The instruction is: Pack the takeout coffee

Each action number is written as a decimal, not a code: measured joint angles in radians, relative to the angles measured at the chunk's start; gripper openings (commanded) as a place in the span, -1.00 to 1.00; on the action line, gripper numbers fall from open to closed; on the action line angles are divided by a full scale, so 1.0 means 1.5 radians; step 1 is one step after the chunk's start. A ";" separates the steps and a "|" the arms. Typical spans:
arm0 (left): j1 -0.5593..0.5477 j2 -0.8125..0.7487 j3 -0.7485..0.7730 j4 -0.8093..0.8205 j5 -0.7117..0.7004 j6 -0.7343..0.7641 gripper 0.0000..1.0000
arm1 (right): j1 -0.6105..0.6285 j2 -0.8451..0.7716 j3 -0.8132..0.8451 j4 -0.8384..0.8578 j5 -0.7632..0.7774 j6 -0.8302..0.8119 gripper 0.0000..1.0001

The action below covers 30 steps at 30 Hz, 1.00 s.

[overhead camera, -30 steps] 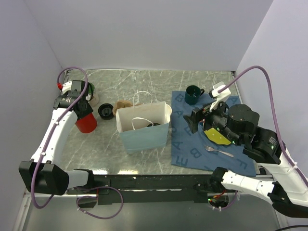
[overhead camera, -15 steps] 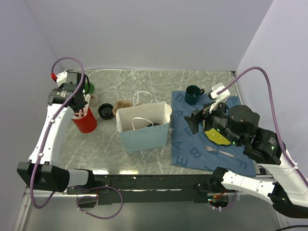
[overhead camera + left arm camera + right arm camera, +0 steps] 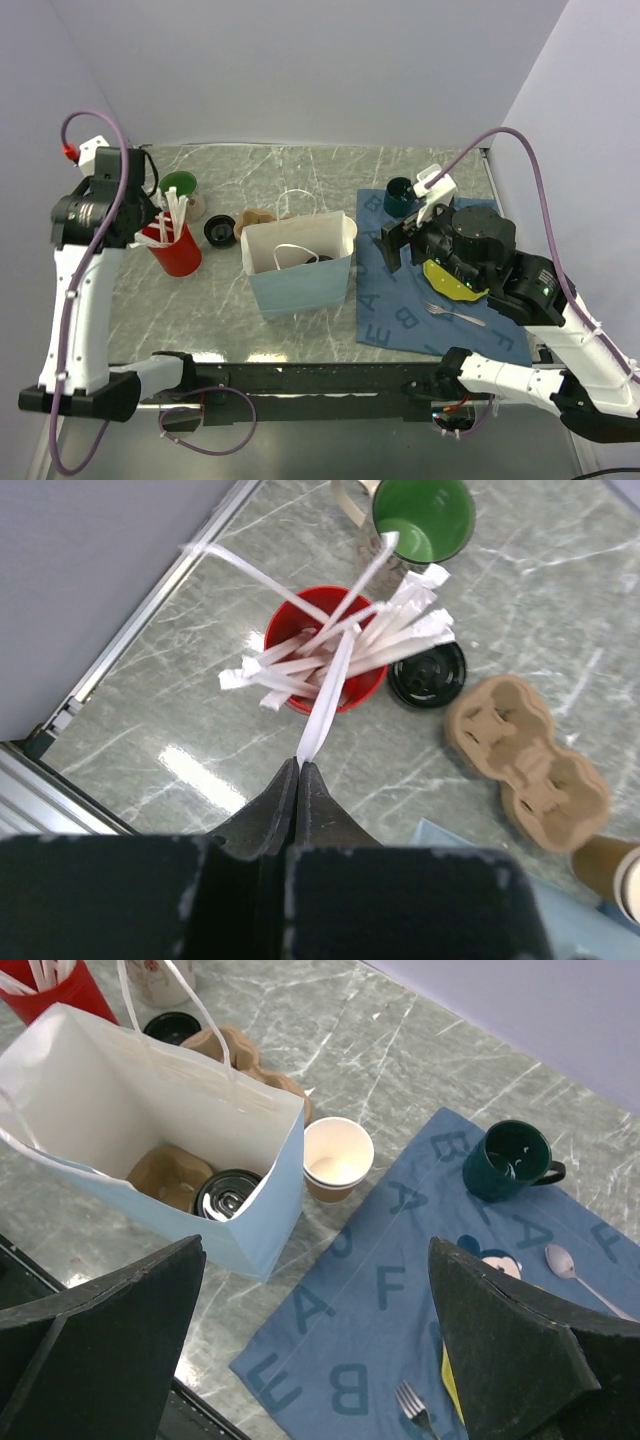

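Note:
A kraft cup with a black lid (image 3: 228,1195) stands in a cardboard carrier inside the light blue paper bag (image 3: 275,1175), (image 3: 297,275). An open tan kraft cup (image 3: 337,1157), cream inside, stands on the table right beside the bag. A loose black lid (image 3: 427,672), (image 3: 219,230) lies next to the red cup (image 3: 372,685), (image 3: 180,255). My left gripper (image 3: 300,765), (image 3: 140,222) is shut on one white wrapped straw (image 3: 330,690), held above the red cup. My right gripper (image 3: 318,1250), (image 3: 400,240) is open and empty over the blue mat.
The red cup holds several wrapped straws. A second cardboard carrier (image 3: 525,763) lies behind the bag. A green-lined mug (image 3: 422,518) stands at the back left. On the blue letter mat (image 3: 390,1290) are a dark green mug (image 3: 512,1160), a fork (image 3: 412,1405) and a spoon (image 3: 565,1260).
My left arm has risen and swung left, away from the red cup, drawing one straw up out of it. My right arm has shifted a little to the left.

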 measured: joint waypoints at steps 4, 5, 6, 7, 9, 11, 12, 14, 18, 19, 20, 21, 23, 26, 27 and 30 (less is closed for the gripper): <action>0.000 -0.034 0.006 -0.016 0.020 0.000 -0.98 | 0.000 0.013 0.012 0.000 0.000 -0.007 1.00; 0.000 -0.040 0.006 -0.020 0.025 0.000 -0.98 | 0.000 0.014 0.015 0.000 0.000 -0.008 1.00; 0.000 -0.042 0.006 -0.022 0.028 0.001 -0.98 | 0.000 0.014 0.018 0.000 0.000 -0.008 1.00; 0.000 -0.044 0.006 -0.024 0.031 0.001 -0.98 | 0.000 0.014 0.020 0.000 0.000 -0.008 1.00; 0.000 -0.043 0.006 -0.026 0.037 0.005 -0.98 | 0.000 0.017 0.028 -0.001 -0.001 -0.008 1.00; 0.000 -0.040 0.012 -0.034 0.047 0.007 -0.98 | 0.000 0.019 0.035 -0.001 -0.003 -0.008 1.00; 0.000 -0.036 0.021 -0.036 0.053 0.007 -0.98 | 0.000 0.019 0.038 -0.001 -0.005 -0.007 1.00; 0.000 -0.028 0.060 -0.044 0.069 0.008 -0.98 | 0.000 0.018 0.040 -0.001 -0.006 -0.007 1.00; 0.000 -0.021 0.153 -0.041 0.115 0.008 -0.96 | 0.000 0.019 0.040 -0.006 -0.008 -0.008 1.00; 0.000 -0.023 0.171 -0.036 0.133 0.009 -0.96 | 0.000 0.020 0.040 -0.007 -0.008 -0.008 1.00; 0.000 -0.028 0.182 -0.028 0.155 0.012 -0.96 | 0.000 0.021 0.041 -0.010 -0.007 -0.008 1.00; 0.001 -0.035 0.186 -0.019 0.182 0.014 -0.98 | 0.000 0.023 0.041 -0.012 -0.007 -0.008 1.00; 0.001 -0.052 0.182 0.012 0.257 0.018 -0.98 | 0.000 0.026 0.044 -0.017 -0.004 -0.008 1.00; 0.001 -0.075 0.161 0.068 0.380 0.017 -0.97 | 0.000 0.027 0.044 -0.018 0.001 -0.008 1.00; 0.001 -0.083 0.151 0.086 0.418 0.017 -0.98 | 0.000 0.027 0.044 -0.018 0.002 -0.008 1.00; 0.001 -0.105 0.116 0.138 0.507 0.016 -0.98 | 0.000 0.028 0.045 -0.018 0.004 -0.008 1.00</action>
